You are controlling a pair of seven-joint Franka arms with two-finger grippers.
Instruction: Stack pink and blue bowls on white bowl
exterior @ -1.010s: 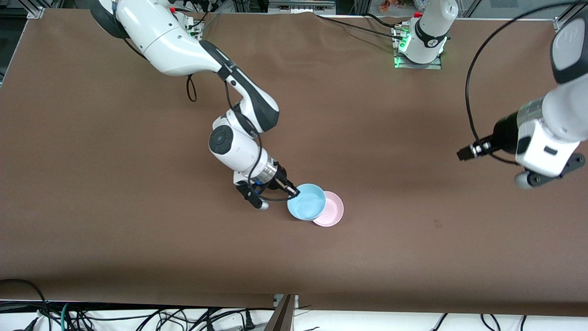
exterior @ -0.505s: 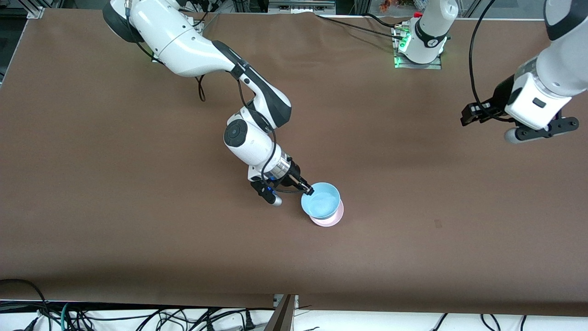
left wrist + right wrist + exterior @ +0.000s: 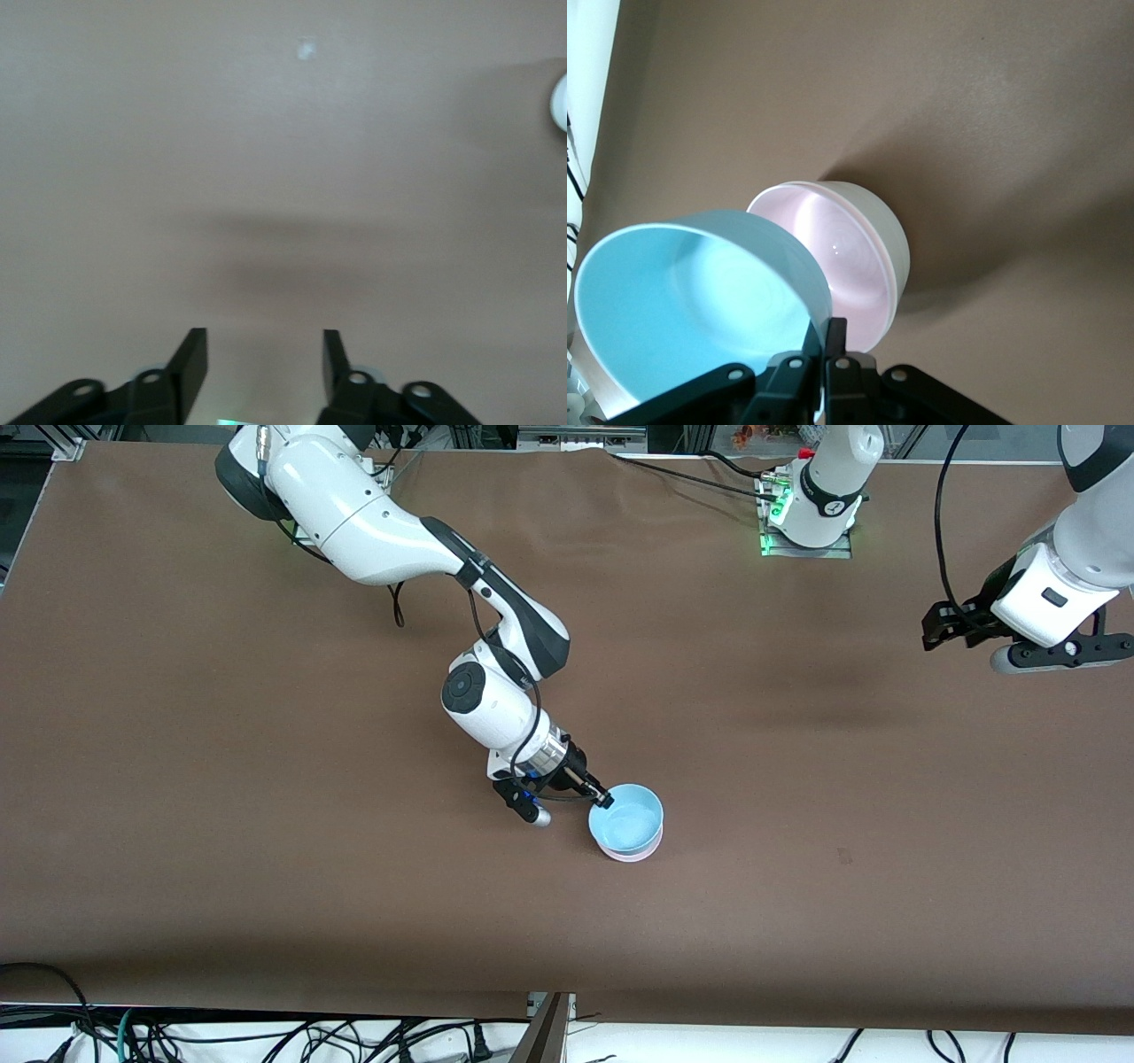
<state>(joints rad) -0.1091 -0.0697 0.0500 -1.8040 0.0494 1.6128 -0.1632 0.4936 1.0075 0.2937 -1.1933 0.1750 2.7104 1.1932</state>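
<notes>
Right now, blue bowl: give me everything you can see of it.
The blue bowl is small, round, smooth and light sky-blue, plastic by its look, with nothing inside. It sits mouth up, and in the right wrist view it is tilted. The right gripper is shut on its rim, one finger inside and one outside. It hangs over the pink bowl, which is nested in the white bowl near the middle of the table. Whether it touches the pink bowl is unclear.

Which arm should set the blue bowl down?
Right. The right gripper already holds the blue bowl by its rim over the pink bowl, nested in the white bowl. The left gripper waits, open.
</notes>
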